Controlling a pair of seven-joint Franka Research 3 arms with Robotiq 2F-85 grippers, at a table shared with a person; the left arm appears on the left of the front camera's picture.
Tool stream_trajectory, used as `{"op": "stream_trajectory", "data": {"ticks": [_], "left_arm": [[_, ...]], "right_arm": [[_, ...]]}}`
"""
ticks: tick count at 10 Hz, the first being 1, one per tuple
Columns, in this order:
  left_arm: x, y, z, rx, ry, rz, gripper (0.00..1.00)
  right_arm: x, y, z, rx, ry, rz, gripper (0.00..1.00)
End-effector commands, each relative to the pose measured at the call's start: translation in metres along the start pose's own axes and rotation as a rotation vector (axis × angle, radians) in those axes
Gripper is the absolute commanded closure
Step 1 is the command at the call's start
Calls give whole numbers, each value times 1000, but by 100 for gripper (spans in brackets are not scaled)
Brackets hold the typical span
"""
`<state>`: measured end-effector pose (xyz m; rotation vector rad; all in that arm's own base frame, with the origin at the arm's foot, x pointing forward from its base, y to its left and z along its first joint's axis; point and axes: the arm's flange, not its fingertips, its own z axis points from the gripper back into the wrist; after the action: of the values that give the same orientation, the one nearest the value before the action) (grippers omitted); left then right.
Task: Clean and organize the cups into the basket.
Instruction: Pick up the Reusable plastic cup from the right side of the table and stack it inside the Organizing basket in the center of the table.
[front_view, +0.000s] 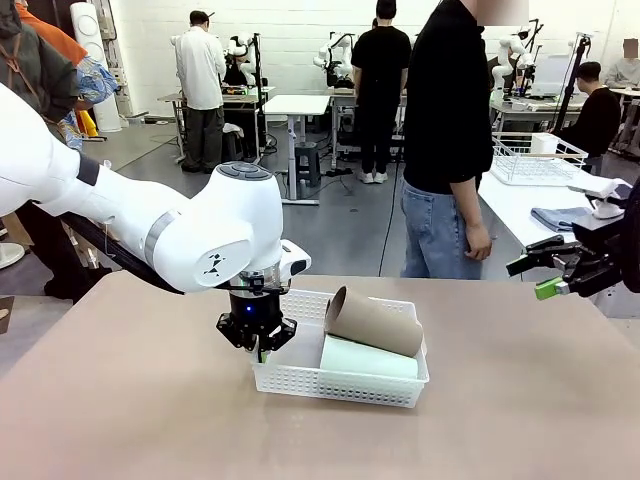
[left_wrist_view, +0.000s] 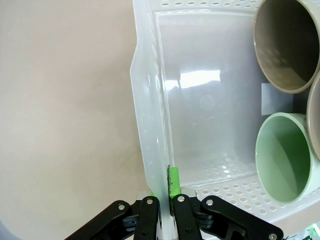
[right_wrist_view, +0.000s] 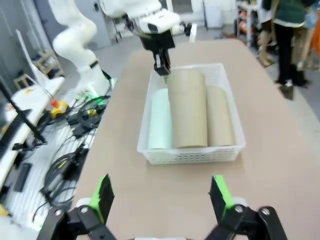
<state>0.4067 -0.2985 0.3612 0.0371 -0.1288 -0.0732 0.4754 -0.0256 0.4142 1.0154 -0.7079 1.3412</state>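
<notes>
So the basket (front_view: 300, 382) is sitting roughly in the middle of the tan table (front_view: 120, 420), and there are three cups lying on their sides in it. The mint green cup (front_view: 368, 357) is down flat along the near side. One brown cup (front_view: 375, 322) rests tilted on top, its open mouth pointing toward the left arm, and from the right wrist camera a second brown cup (right_wrist_view: 220, 116) lies next to it on the basket floor.

The left gripper (front_view: 258, 345) points straight down at the basket's short end wall, and the wrist camera there makes it pretty clear: its fingers are pinched together right on the basket's rim, one green pad (left_wrist_view: 174, 181) inside the wall and the other finger outside.

The right gripper (front_view: 540, 272) hangs in the air off at the table's right edge, well apart from the basket, fingers spread wide with nothing between them.

A person in a black top and jeans (front_view: 447, 150) stands on the far side of the table, arm hanging down.
</notes>
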Motion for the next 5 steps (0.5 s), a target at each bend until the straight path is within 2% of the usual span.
{"op": "stream_trajectory", "data": {"ticks": [1, 5], "left_arm": [[-1, 0, 2, 1, -9, -4, 100], [-1, 0, 2, 1, -9, -4, 100]], "right_arm": [[18, 11, 8, -4, 7, 38, 0], [18, 11, 8, -4, 7, 38, 0]]}}
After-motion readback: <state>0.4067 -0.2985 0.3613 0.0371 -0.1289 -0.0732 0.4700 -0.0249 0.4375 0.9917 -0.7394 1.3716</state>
